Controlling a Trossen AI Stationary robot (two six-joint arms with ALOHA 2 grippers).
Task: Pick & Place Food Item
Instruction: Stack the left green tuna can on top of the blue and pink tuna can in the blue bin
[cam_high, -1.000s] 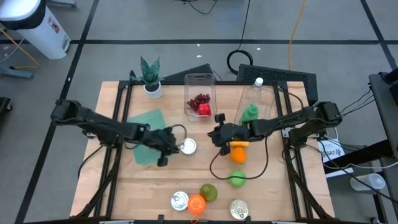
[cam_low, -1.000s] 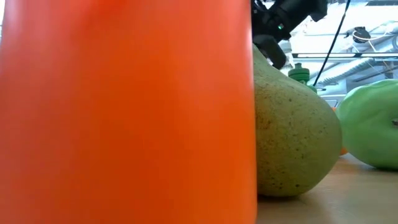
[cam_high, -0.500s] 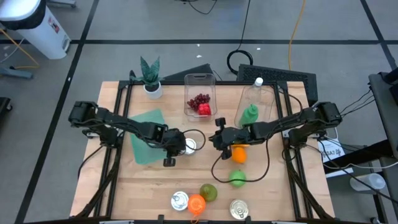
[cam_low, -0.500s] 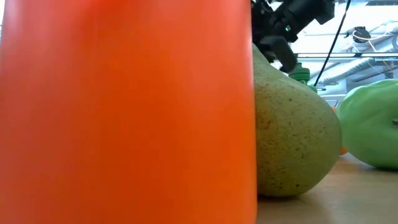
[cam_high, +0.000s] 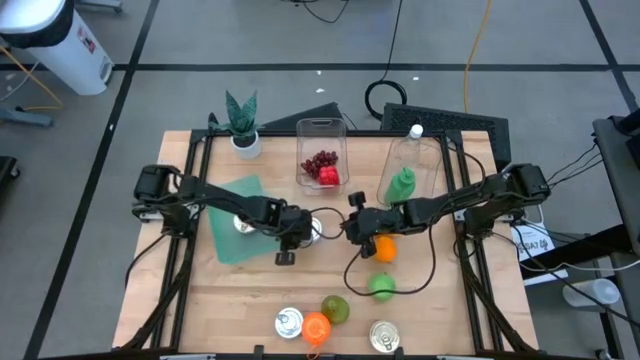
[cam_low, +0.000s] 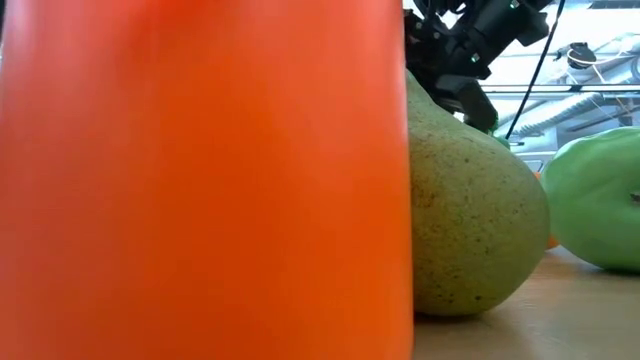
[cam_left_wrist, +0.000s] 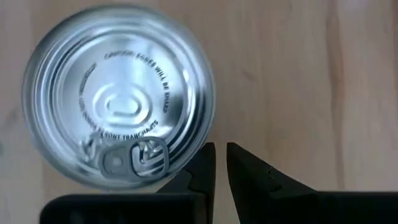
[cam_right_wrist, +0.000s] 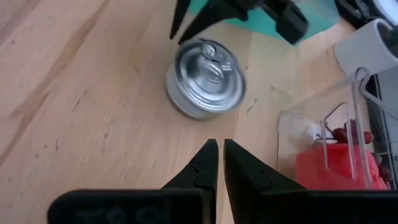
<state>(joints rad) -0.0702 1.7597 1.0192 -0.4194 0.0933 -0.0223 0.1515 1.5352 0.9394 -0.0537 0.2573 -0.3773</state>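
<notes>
Landmark: silver can standing upright mid-table, pull-tab lid up. Well left of the can, a green mat lies flat on the wooden table; behind the mat, a small potted plant. Left gripper sits just left of the can, overlapping its edge from above; in the left wrist view its 2 fingertips are pinched nearly together, holding nothing, tips just beside the can lid rim. Behind the can, a clear container with red fruit inside. Just right of the can, the right gripper points toward it; right wrist view shows its fingers closed to a thin slit, empty, can ahead and apart from the tips. Right of the can past that gripper, an orange lies partly under the right arm. Right and behind, a clear bottle lying down with a green item at it. Right-front of the can, a green apple. At the front edge: 2 more cans, an orange cup, a pear, the cup touching the pear. Low view is mostly blocked by the cup, pear beside it.
</notes>
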